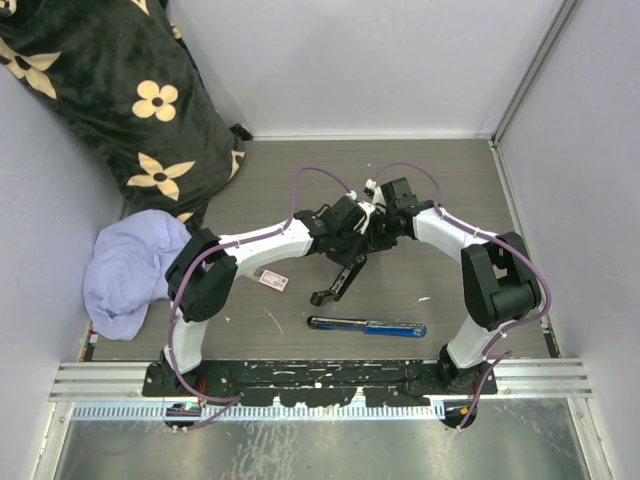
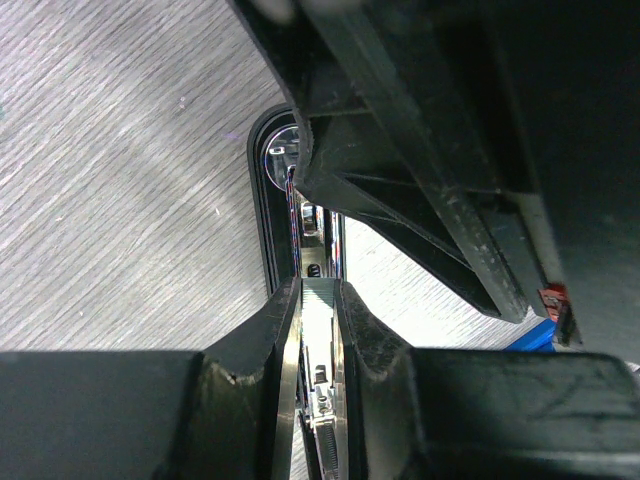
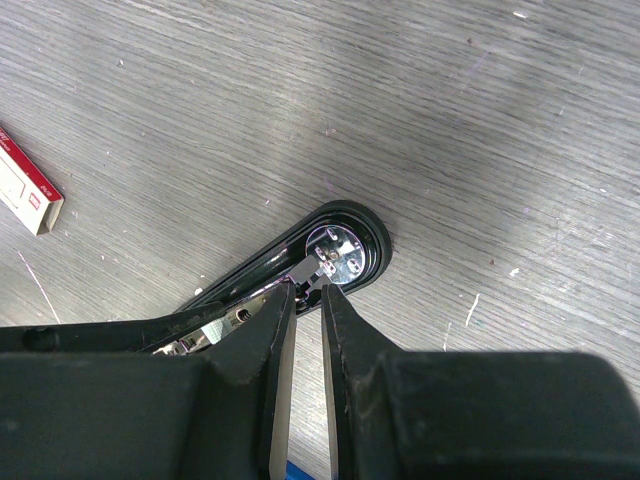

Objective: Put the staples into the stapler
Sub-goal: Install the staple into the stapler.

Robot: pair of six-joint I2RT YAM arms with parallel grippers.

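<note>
At mid-tabletop [image 1: 450,200], the left claw [image 2: 320,285] is clamped on the bright metal rail of the opened black stapler [image 2: 262,200], a finger pressed to each side. Facing it, the right claw [image 3: 308,290] stands almost together over a thin metal strip by the stapler's rounded end. It appears to pinch that strip, though its own fingers partly hide the contact. The stapler's black arm angles toward the near edge. Left of it and well apart, between centre and near edge, the staples [image 1: 273,280] lie flat and untouched. A blue stapler [image 1: 365,326] lies closer to the near edge.

The staples' small card box is probably very light and easily crushed. It sits low, so a gentle pinch across its narrow width, on the long sides, looks safest. The stapler is likely stiff but hinged, and its slick rail could slip or swing. A hold near the hinge should steady it best.
</note>
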